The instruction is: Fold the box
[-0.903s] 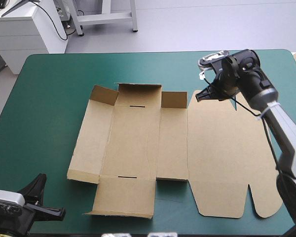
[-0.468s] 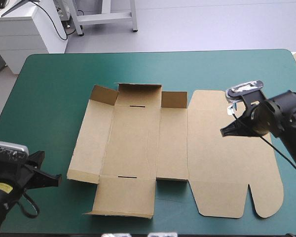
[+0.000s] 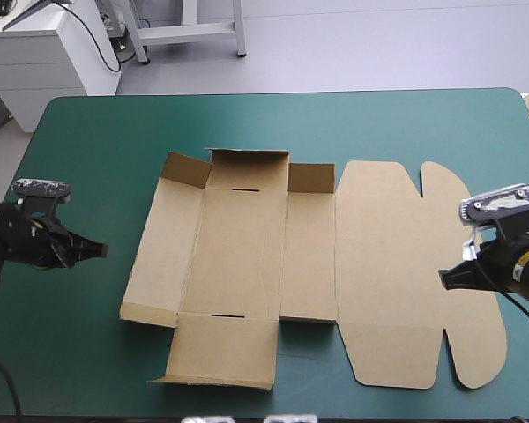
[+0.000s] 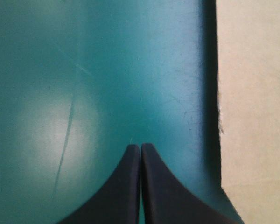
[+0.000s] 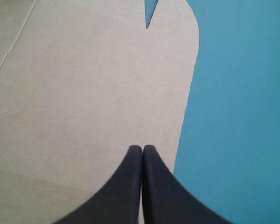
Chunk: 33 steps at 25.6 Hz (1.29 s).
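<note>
Left of the box (image 3: 247, 256), which lies nearly flat on the teal-green cover (image 3: 97, 132) with its lid spread rightward, your left gripper (image 3: 102, 251) has fingers pressed together. So has the right gripper (image 3: 443, 278), over the lid's right edge. Nudge the left flap like this and the loose sheet may slide, not fold. Earlier the left gripper sat off the box's near-left corner, the right at the lid's far edge.

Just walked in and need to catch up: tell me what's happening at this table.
Two robot arms face the brown box, which lies mostly flat on the teal-green cover, a few far flaps raised. Neither holds it. The left gripper, fingers shut, is over bare cover beside the box's left edge; the right gripper, also shut, is over its right panel near the rounded edge.
</note>
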Available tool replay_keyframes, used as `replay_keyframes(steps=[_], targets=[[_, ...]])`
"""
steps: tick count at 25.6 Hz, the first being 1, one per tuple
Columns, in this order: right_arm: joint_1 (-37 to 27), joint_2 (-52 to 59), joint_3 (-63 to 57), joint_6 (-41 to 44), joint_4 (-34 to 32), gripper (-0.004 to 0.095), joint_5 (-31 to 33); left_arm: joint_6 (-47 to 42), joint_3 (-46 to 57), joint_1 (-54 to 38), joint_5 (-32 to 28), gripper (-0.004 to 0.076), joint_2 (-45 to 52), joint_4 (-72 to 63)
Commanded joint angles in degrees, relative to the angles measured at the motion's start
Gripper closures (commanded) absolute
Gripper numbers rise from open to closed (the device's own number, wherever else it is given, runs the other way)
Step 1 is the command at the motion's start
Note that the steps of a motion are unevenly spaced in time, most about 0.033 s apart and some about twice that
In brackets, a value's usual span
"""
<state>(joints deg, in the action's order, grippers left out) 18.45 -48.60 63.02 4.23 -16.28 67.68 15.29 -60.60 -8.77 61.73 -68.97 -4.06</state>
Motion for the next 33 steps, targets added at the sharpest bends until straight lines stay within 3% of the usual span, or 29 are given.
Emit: replay_keyframes(steps=[1, 6, 7, 17, 21, 23, 24, 26, 33], targets=[[-0.3, 3.5, -0.1, 0.1, -2.8, 0.0929, -2.4, 4.1, -5.7, -5.1, 1.9, 0.0731, -7.3, -9.7], [-0.3, 8.5, -3.4, 2.0, -4.1, 0.0929, -2.0, 21.2, -10.7, -14.5, 12.7, 0.0731, -17.8, -35.0], [-0.3, 9.1, -4.2, 2.1, -4.3, 0.0929, -2.0, 21.3, -10.7, -15.1, 12.6, 0.0731, -19.0, -37.4], [-0.3, 14.4, -8.0, 2.9, -4.8, 0.0929, 2.5, 22.3, -10.6, -15.6, 12.2, 0.072, -25.2, -37.1], [-0.3, 15.0, -8.0, 2.9, -6.8, 0.0929, 2.6, 22.3, -10.6, -15.5, 12.5, 0.0569, -25.2, -38.1], [-0.3, 15.0, -8.0, 3.0, -7.0, 0.0929, 2.9, 20.1, -10.4, -15.2, 12.1, 0.0424, -25.2, -38.8], [-0.3, 15.0, -8.0, 3.0, -6.7, 0.0929, 2.9, 14.1, -10.0, -14.0, 11.5, 0.0282, -25.2, -37.9], [-0.3, 15.0, -8.0, 3.0, -6.6, 0.0929, 2.9, 8.9, -10.0, -10.5, 11.9, 0.0184, -25.4, -33.7], [-0.3, 15.0, -8.0, 3.0, -6.6, 0.0929, 2.8, 7.0, -10.0, -0.4, 12.5, 0.0187, -25.7, -30.1]])
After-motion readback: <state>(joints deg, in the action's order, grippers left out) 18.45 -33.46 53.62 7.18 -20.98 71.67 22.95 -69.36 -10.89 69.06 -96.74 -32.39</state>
